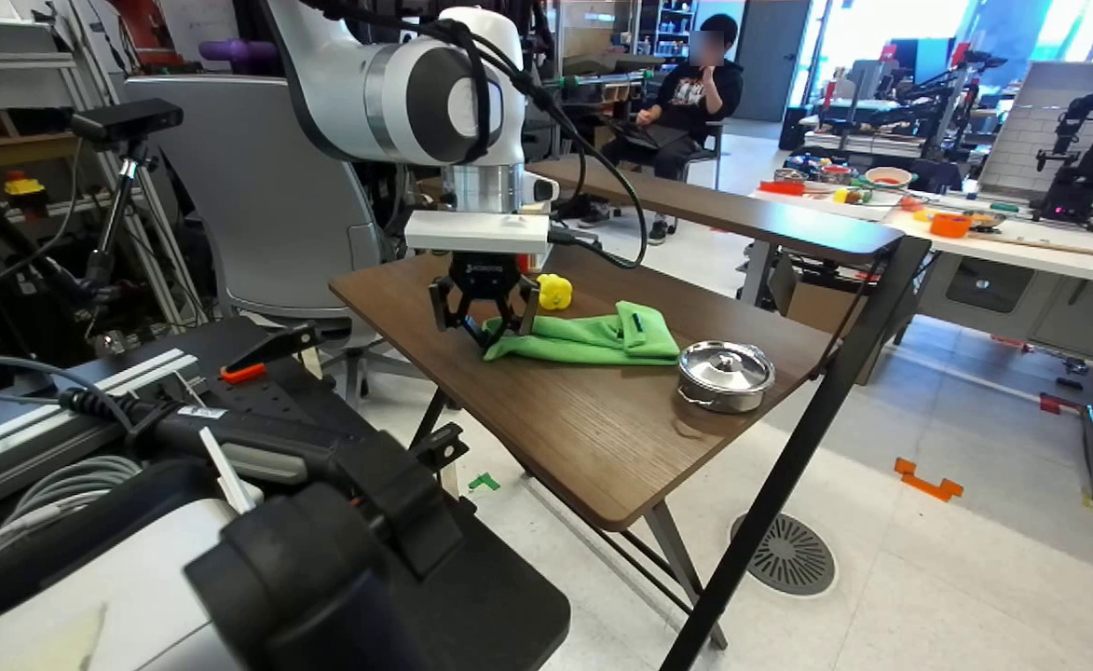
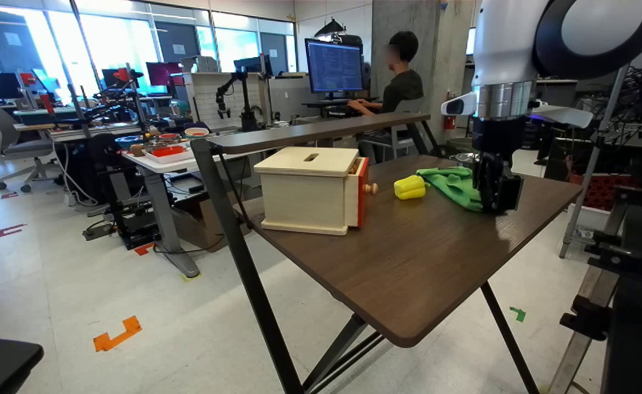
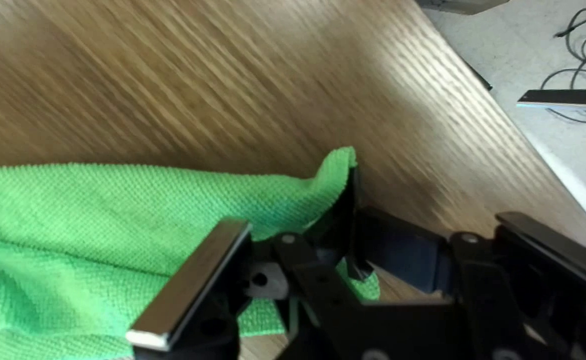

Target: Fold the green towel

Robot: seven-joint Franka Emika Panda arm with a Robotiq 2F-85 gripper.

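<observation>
- In an exterior view, a bright lime-green, soft cloth towel (image 1: 593, 341) lies rumpled near the middle of the frame on a brown wood-grain table (image 1: 583, 438), a flap turned over at its right end.
- The black two-fingered gripper (image 3: 351, 225) is narrow, its tips pinching the towel's end edge near the centre of the wrist view.
- A round, shiny metal pot (image 1: 726, 376) with a lid stands just beside the towel, right of centre.
- A small, lumpy bright-yellow object (image 1: 553, 292) sits near the towel.
- In an exterior view, a pale wooden box (image 2: 304, 197) stands left of centre.
</observation>
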